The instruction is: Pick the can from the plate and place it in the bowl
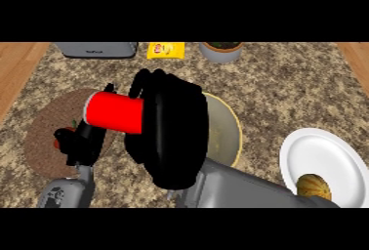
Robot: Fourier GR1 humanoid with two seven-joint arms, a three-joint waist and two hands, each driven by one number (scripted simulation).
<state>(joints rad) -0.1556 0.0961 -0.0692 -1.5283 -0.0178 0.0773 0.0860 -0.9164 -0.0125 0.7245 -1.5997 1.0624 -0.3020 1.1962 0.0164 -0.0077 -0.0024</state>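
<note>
My right hand (172, 133) fills the middle of the head view, shut on a red can (115, 113). The can lies on its side, sticking out leftward from the fingers, which hide its right end. It hangs over the edge of a brown round mat (45, 132), just left of the olive bowl (228, 131). The hand covers most of the bowl's left half. The white plate (317, 151) sits at the right, apart from the hand, with a yellowish round food item (314, 186) on its near part. My left hand (79, 144) rests open at the lower left over the mat.
A small red object (65, 132) lies on the mat beside my left hand. Along the back edge stand a grey toaster (97, 49), a yellow packet (165, 50) and a grey pot (220, 51). Wooden floor shows past both counter sides.
</note>
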